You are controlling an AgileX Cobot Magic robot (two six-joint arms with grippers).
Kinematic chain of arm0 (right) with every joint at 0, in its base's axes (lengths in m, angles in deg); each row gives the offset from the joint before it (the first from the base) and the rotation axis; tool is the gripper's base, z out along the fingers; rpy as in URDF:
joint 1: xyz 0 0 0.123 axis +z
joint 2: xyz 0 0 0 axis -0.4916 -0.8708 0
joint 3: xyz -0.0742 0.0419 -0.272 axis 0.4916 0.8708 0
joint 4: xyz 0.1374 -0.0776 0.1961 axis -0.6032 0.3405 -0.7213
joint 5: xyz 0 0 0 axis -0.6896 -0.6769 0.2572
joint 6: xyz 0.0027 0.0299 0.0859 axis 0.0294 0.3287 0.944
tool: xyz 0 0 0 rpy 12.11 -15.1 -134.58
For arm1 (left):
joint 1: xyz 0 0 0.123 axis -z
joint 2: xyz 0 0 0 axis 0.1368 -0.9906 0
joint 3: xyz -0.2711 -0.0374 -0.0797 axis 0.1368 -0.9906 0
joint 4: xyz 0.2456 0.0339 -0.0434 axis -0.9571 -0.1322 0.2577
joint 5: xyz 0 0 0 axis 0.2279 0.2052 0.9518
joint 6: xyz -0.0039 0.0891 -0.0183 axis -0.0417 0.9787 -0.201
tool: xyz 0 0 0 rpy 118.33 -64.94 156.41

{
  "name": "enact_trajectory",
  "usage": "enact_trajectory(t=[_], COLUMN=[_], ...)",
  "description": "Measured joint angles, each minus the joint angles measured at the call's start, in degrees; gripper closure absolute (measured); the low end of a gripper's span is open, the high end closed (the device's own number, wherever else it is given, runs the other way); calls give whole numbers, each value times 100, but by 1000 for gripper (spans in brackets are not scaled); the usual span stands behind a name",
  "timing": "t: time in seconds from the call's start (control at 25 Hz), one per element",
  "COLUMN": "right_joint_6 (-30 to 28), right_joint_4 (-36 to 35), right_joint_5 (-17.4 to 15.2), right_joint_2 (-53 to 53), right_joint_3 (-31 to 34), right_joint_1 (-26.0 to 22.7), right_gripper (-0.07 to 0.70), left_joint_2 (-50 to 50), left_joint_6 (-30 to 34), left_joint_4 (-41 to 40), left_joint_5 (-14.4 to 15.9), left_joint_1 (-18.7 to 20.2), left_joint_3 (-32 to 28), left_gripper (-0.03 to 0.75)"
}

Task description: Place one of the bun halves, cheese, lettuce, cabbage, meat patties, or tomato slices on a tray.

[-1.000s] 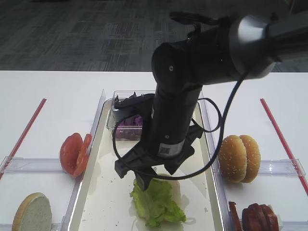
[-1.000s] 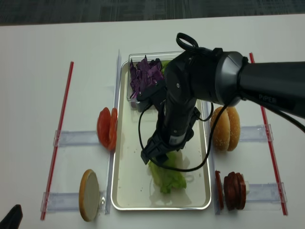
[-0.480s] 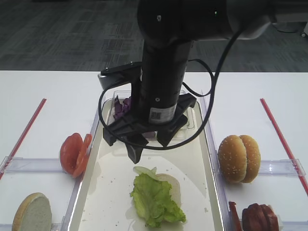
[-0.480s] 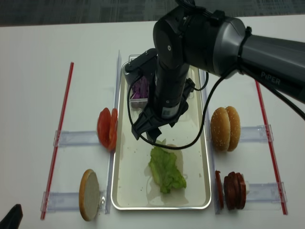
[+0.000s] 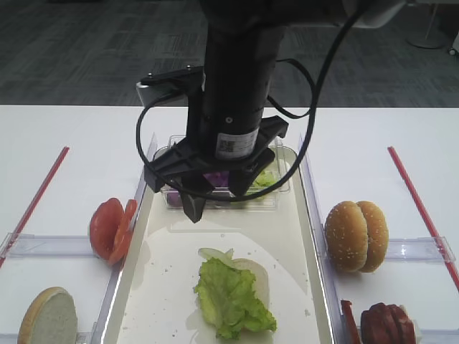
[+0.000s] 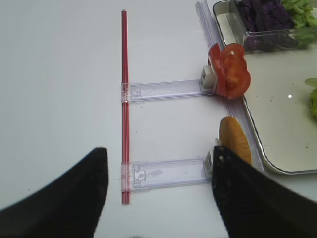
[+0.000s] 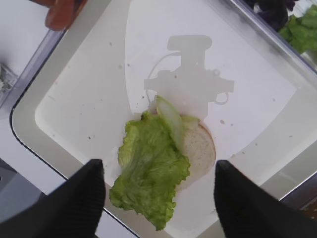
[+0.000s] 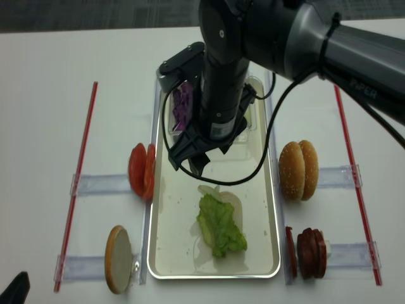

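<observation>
A lettuce [image 5: 231, 297] [image 8: 218, 227] [image 7: 151, 168] leaf lies on a bun half [image 7: 200, 148] in the near part of the cream tray [image 5: 165, 251] [image 8: 171, 240]. My right gripper [image 5: 215, 204] [image 8: 193, 163] [image 7: 158, 166] hangs open and empty above them, clear of the leaf. My left gripper [image 6: 159, 158] is open over bare table left of the tray. Tomato slices [image 5: 111, 228] [image 6: 230, 74] and another bun half [image 5: 49, 315] stand on the left. Two bun halves [image 5: 356, 235] and meat patties [image 8: 310, 252] stand on the right. Purple cabbage [image 8: 182, 104] fills a tub. Cheese is out of view.
The clear tub [image 6: 270, 34] sits at the tray's far end, partly hidden by the right arm, with more green leaves in it. Clear plastic holders [image 6: 166, 89] carry the upright food on both sides. Red strips [image 8: 79, 177] [image 8: 354, 177] run along the table outside them.
The right gripper has risen off the lettuce and drawn back toward the tray's far end, jaws open throughout. The leaf stays lying on the bun half.
</observation>
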Motion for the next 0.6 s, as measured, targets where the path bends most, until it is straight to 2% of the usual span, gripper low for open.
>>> enact_trajectory(t=[0.36,0.6], right_joint_6=[13,2], right_joint_4=[200,40], right_joint_5=[-39,-52], right_joint_2=[0,0], right_joint_3=[-59,-59], right_joint_1=[-22,-688], right_gripper=[132,132], left_joint_2=[0,0], left_joint_6=[0,0], left_joint_4=[0,0], left_joint_5=[0,0], left_joint_1=[0,0], left_joint_3=[0,0], left_gripper=[283,283])
